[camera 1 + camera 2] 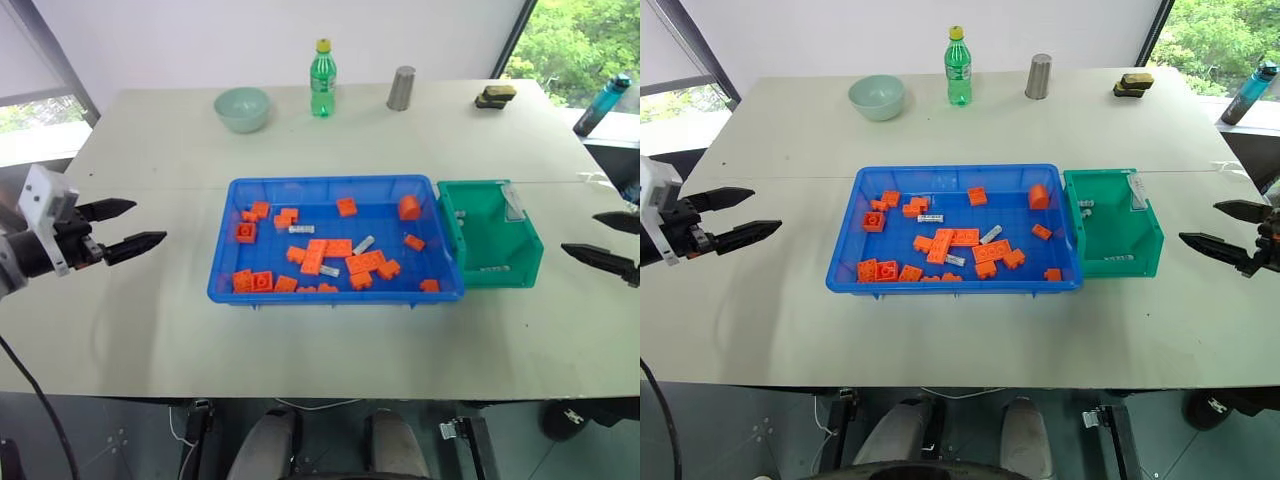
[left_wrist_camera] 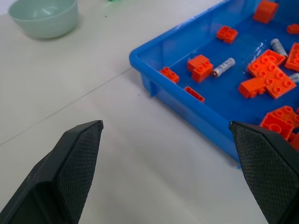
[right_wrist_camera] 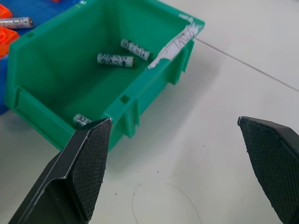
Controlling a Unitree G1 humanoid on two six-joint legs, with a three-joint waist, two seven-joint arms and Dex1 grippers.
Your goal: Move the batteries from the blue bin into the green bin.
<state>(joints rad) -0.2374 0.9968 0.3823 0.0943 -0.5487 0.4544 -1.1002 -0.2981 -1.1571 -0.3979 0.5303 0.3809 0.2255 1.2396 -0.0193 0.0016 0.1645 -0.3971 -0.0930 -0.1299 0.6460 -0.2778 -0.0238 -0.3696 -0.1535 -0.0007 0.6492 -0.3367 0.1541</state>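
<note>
The blue bin [image 1: 220, 252] sits mid-table, holding orange bricks [image 1: 322, 255] and a few silver batteries [image 1: 301, 229] [image 1: 364, 244] [image 2: 223, 67]. Against its right side stands the green bin [image 1: 500, 272], with batteries [image 3: 115, 59] [image 3: 135, 49] lying on its floor. My left gripper [image 1: 148, 222] hovers open and empty over bare table, left of the blue bin. My right gripper [image 1: 578, 232] hangs open and empty just right of the green bin, its fingers [image 3: 88, 158] spread wide near the bin's corner.
Along the far edge stand a pale green bowl [image 1: 242, 108], a green bottle [image 1: 322, 78], a metal cup [image 1: 401, 88] and dark blocks [image 1: 495, 96]. A teal water bottle [image 1: 603, 103] lies off the right corner. Bare table flanks both bins.
</note>
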